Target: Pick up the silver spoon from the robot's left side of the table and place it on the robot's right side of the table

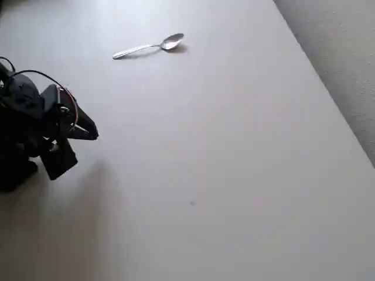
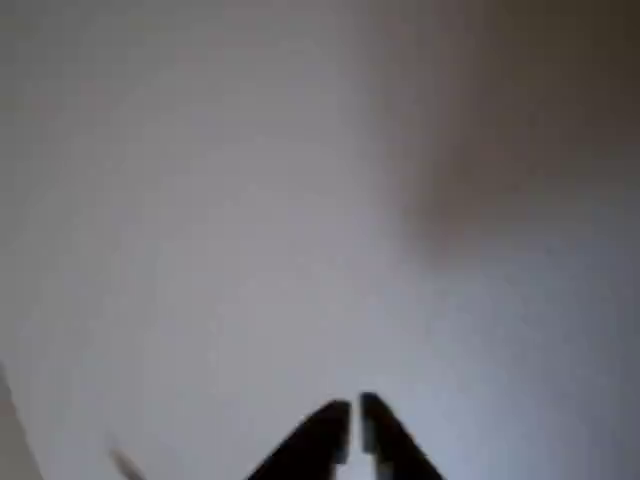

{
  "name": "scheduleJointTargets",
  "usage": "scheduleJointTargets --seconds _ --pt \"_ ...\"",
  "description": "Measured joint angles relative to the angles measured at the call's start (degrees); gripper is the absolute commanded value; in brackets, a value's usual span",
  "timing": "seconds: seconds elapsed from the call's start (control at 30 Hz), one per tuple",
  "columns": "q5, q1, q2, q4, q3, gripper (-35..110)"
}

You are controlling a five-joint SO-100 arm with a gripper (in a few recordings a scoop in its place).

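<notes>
Silver spoon (image 1: 150,47) lies flat on the table (image 1: 234,164), well apart from the low, closed, empty pincer (image 1: 94,134).

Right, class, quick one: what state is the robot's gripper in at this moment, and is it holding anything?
Gripper: shut, holding nothing; the silver spoon lies apart from it on the table.

Shiny polished metal silver spoon (image 1: 149,47), matte smooth off-white table (image 1: 234,146), matte black plastic claw (image 1: 94,134)
</notes>
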Motion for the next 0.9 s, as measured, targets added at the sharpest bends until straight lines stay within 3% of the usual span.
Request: scheduleJointTargets --seconds 0.7,0.9 --pt "-0.2 0.0 0.0 -0.4 0.1 2" --pt "-2.5 2.7 -0.4 -4.7 0.1 1"
